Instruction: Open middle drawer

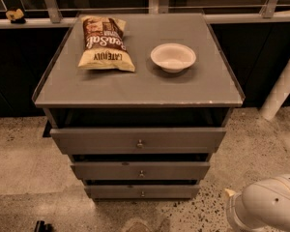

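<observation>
Speckled floor (19,153); gripper partly seen, arm (268,204) btm-right

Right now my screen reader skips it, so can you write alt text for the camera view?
A grey cabinet with three knobbed drawers, the middle drawer looking shut, stands on a speckled floor; a chip bag and a white bowl sit apart on its top. A white arm segment shows at bottom right; the gripper is partly in view.
</observation>
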Controlling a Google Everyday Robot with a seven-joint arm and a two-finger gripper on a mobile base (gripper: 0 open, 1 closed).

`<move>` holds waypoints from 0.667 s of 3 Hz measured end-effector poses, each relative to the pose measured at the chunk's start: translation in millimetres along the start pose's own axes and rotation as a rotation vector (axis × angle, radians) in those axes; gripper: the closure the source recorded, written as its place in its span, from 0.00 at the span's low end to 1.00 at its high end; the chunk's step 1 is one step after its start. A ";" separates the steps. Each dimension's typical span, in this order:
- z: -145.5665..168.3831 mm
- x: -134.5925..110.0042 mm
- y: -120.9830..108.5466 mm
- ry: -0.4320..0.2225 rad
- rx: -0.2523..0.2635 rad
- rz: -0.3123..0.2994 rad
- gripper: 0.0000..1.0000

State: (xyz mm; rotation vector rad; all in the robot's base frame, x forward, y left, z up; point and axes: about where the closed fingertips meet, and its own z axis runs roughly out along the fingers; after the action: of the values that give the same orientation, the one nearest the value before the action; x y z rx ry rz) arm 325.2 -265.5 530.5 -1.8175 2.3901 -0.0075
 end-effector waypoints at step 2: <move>85.9 -19.2 6.7 -0.014 -0.092 -0.069 0.00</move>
State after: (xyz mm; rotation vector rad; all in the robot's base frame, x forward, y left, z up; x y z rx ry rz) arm 333.4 -238.4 447.0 -1.9321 2.3538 0.1100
